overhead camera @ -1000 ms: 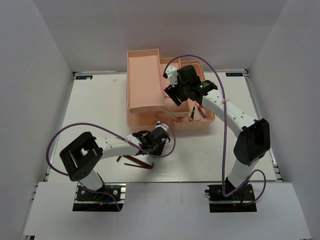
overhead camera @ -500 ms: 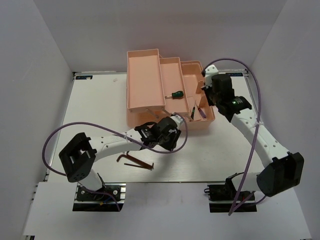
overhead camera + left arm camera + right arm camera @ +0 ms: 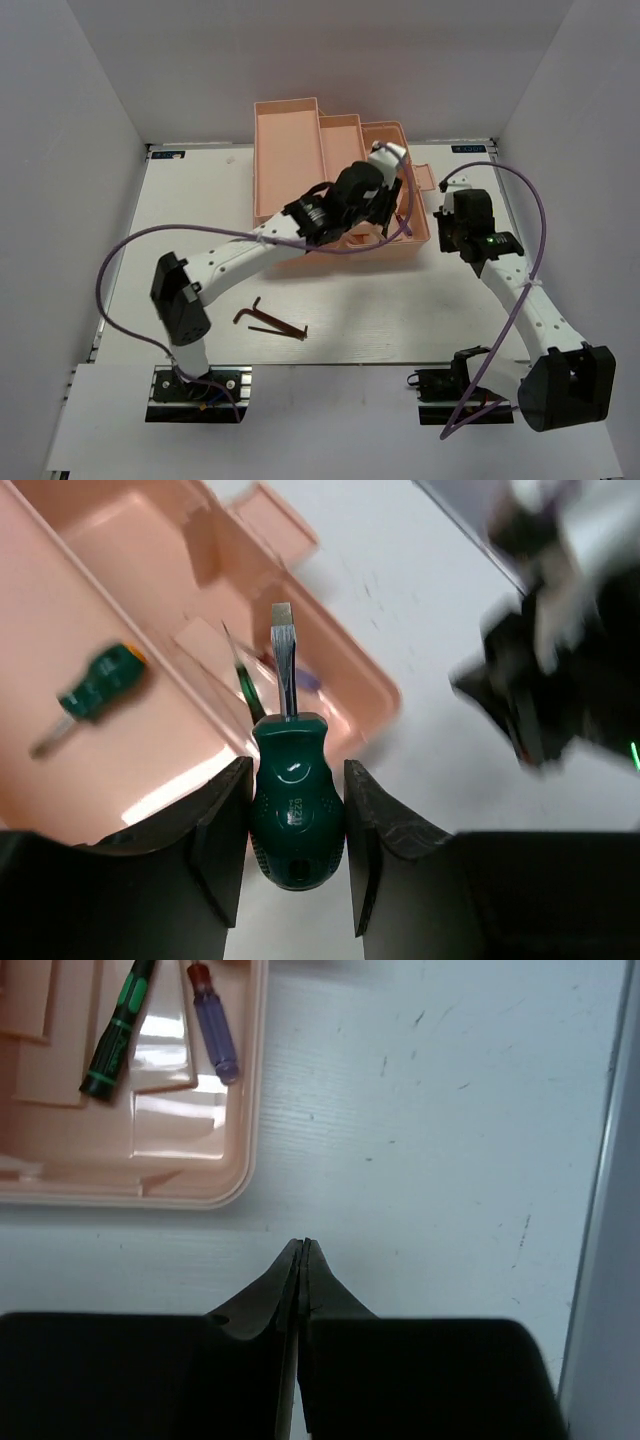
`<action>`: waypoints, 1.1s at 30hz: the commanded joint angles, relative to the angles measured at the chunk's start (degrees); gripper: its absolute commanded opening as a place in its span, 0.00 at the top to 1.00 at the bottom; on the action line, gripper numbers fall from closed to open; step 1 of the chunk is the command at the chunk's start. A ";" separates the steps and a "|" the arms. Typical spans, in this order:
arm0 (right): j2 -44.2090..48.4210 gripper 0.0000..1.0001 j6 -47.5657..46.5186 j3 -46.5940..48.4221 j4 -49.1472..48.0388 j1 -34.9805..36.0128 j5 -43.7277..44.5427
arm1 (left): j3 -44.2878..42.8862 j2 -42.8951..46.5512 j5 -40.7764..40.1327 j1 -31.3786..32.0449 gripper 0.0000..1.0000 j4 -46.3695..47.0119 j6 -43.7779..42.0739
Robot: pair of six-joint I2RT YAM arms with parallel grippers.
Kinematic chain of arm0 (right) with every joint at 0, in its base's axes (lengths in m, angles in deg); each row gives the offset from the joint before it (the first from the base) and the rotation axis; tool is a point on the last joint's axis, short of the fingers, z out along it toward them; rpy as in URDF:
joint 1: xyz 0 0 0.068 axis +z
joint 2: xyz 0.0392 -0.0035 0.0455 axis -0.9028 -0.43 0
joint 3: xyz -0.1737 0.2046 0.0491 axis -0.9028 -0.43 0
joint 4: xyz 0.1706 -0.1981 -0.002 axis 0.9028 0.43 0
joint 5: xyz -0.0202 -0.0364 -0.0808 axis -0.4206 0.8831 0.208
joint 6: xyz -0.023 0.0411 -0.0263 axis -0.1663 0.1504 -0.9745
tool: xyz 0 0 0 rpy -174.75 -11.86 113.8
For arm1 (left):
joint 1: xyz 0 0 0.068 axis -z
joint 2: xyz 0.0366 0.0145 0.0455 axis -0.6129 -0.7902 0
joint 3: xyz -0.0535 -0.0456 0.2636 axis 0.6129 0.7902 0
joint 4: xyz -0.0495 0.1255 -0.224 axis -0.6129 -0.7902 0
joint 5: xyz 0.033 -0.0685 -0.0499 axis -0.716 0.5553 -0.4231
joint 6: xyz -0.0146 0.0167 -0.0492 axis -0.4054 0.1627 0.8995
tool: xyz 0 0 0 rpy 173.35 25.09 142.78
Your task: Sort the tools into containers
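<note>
**A:** Largest entry?

**B:** Toolbox, salmon-pink, trays fanned open, far middle of the table. We logged the left arm stretched over it and the right arm beside it.

**A:** Grippers?

**B:** Left gripper: clamped on a stubby green screwdriver, handle between the jaws, blade pointing straight away from the wrist over the end compartment. Right gripper: pressed closed on nothing, above bare table just off the box's right rim.

**A:** What did the drop hinge on?

**B:** We judged this: the twin green screwdriver lay slanted in the tray left of the held one, with a tray wall between them. The left arm was nearer by far.

**A:** Smaller items?

**B:** Two hex keys were on the table between the box and the left arm's base, unsorted. A green-and-black thin screwdriver and a blue thin screwdriver lay side by side in the end compartment
</note>
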 commanded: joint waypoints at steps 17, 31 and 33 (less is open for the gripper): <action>8.24 0.35 -7.24 -6.46 -0.16 -0.49 -24.38 | -17.00 -16.54 -11.38 -7.64 0.85 -11.49 -3.70; 10.08 0.19 -12.42 -5.41 2.74 -0.49 -35.00 | -18.58 -12.85 -7.96 -8.17 0.18 -12.02 -4.23; 10.26 0.38 -15.13 -5.32 3.79 -0.32 -38.77 | -19.11 -10.84 -6.20 -8.17 0.20 -12.02 -4.23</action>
